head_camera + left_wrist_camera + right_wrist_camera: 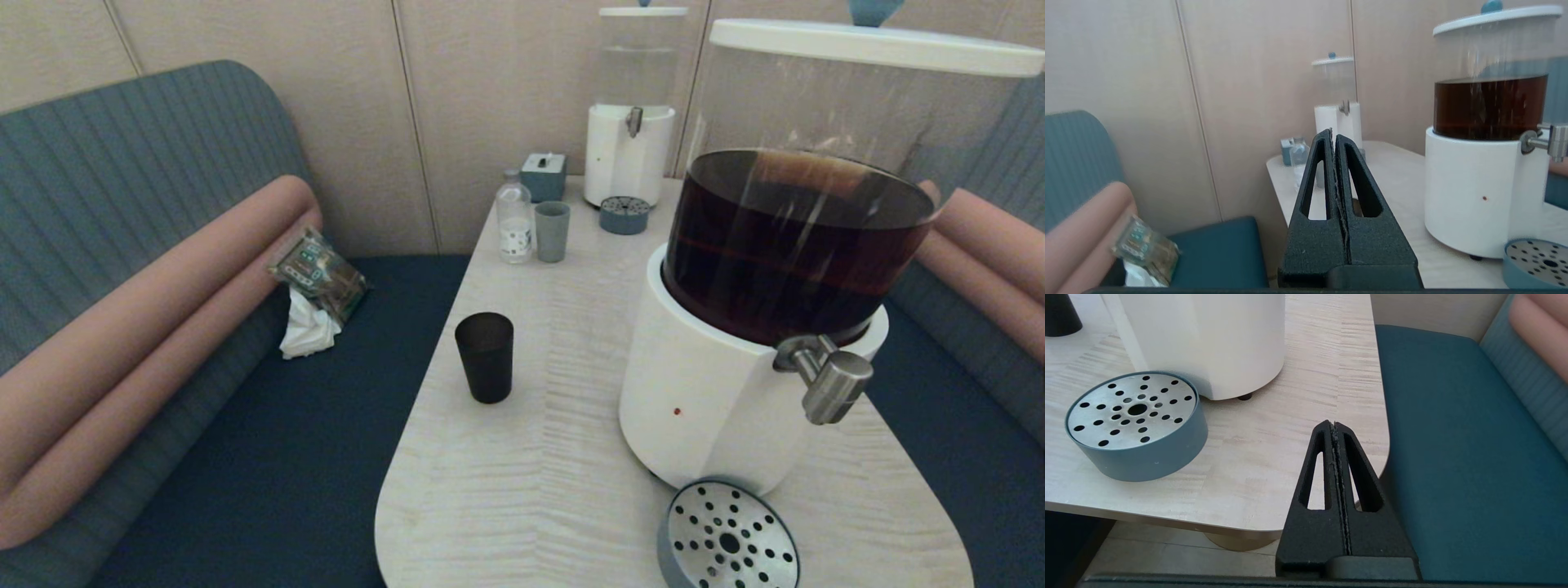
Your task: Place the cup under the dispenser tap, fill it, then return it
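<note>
Black cup (485,357): stands upright on the pale wood table (531,482), left of centre in the head view, near the table's left edge, well apart from the big dispenser; nothing grips it.
Dispenser (718,400): white base, clear tank with dark brown liquid under a white lid, filling the right of the head view.
Dispenser tap (826,378): brushed steel, juts from the base's front toward the lower right; no cup under it.
Drip tray (727,539): round, blue-grey wall, perforated steel top, at the lower edge of the head view, just beside the dispenser's foot.
Left gripper (1333,136): out of the head view; in its own wrist view its black jaws are pressed together on nothing and point across the table toward the far wall.
Right gripper (1333,426): jaws together, holding nothing, over the table's corner by the teal seat (1461,457).
Far end of table: second dispenser (629,155) with clear liquid, small grey-green cup (552,231), clear bottle (514,219), small blue box (544,175).
Left bench: crumpled packet (320,273) and white tissue (308,331).
</note>
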